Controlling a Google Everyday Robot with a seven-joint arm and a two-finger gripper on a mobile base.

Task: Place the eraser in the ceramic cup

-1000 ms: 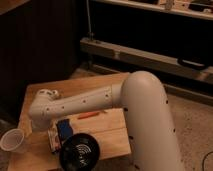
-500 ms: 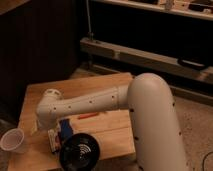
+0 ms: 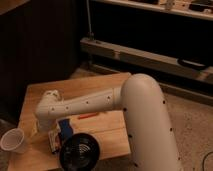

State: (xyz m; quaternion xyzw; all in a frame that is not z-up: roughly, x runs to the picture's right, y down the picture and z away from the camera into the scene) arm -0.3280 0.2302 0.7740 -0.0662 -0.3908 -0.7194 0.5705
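The white ceramic cup (image 3: 13,141) stands upright at the table's front left corner. A small white block with dark markings, which looks like the eraser (image 3: 54,140), lies just right of it between the cup and the black bowl. My white arm reaches in from the right, and its wrist sits over the front left of the table. The gripper (image 3: 42,128) hangs below the wrist, just above and left of the eraser and right of the cup. It is mostly hidden by the wrist.
A wide black bowl (image 3: 79,151) sits at the table's front edge. A blue flat object (image 3: 64,127) lies beside the eraser, partly under my arm. An orange pen-like item (image 3: 87,116) lies mid-table. The wooden table (image 3: 100,82) ends close to the cup.
My wrist has moved down slightly, staying over nearly the same spot. The cup, bowl and blue object have not moved.
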